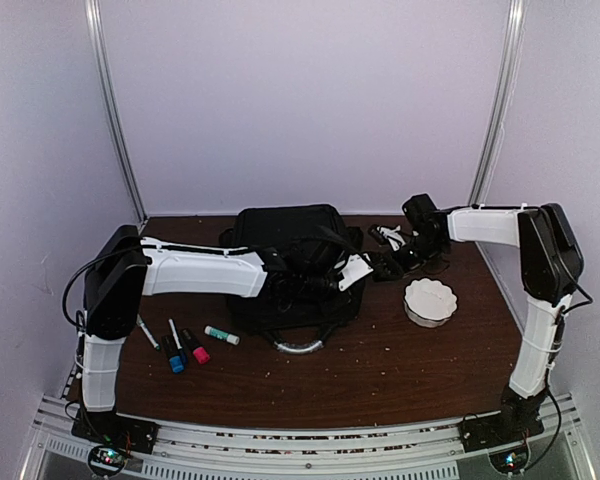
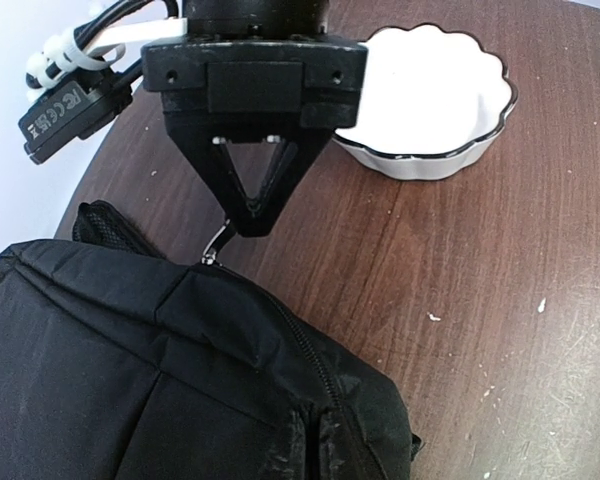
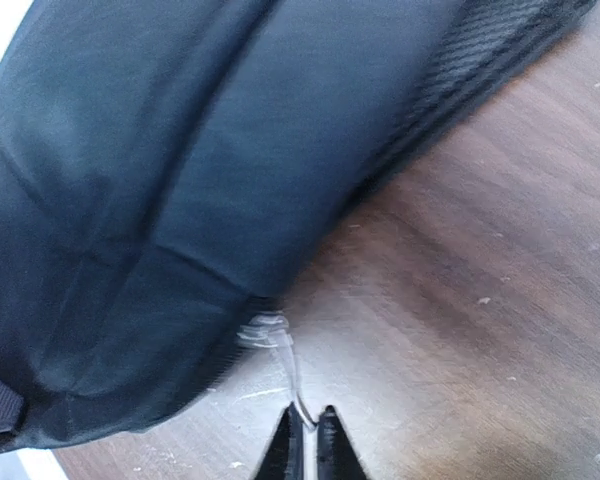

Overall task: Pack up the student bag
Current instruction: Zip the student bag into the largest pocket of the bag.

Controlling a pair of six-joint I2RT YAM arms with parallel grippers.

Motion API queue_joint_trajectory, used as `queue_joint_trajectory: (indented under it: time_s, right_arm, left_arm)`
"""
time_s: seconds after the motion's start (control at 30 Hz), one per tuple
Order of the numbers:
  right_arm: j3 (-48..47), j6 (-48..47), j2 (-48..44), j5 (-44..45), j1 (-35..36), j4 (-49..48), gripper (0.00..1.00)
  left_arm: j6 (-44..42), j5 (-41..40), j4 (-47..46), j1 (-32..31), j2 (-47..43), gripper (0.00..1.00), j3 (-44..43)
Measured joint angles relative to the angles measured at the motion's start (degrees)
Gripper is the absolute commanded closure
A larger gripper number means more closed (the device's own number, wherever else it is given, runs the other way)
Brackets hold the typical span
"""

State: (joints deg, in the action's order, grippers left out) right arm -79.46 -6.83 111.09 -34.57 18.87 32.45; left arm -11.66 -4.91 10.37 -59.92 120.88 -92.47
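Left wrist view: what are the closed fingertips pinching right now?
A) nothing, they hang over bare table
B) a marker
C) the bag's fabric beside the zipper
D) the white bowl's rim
C: the left gripper is shut on the fabric beside the zipper at the edge of the student bag. The white bowl sits apart behind it.

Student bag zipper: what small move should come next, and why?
Probably the right gripper should draw the metal zipper pull at its fingertips along the student bag's seam, since the zipper looks closed there and the markers lie outside. The left gripper, shut on the fabric, can brace the bag.
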Motion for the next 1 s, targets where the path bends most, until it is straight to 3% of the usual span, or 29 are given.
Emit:
queue_joint_trajectory:
  time_s: [0.17,0.43,0.6,0.77,0.83,1.0]
  right_arm:
    - [-0.1,0.8,-0.2,3.1,-2.0,-0.3,0.71]
    - [0.7,1.1,-8.4,3.8,-7.0,0.8,0.69]
    - [2.3,0.9,-17.9,3.0,-8.3,0.4,0.67]
    - [2.1,0.6,-21.1,2.9,-8.5,0.0,0.67]
    - [2.1,0.5,-20.9,2.7,-8.7,0.4,0.67]
    - [1.4,0.5,-20.8,1.3,-9.1,1.2,0.67]
  left_arm:
    - [-0.1,-0.1,0.3,0.0,0.0,1.00,-0.2]
    - [-0.6,0.3,1.9,0.0,7.0,0.96,-11.3]
    - [-0.4,2.6,2.2,0.3,11.5,0.71,-16.9]
    - [-0.7,4.0,1.7,0.3,12.7,0.28,-18.1]
    - [-0.3,4.3,1.5,0.3,12.6,0.04,-18.0]
    - [0.4,5.2,0.3,0.3,7.8,0.02,-12.3]
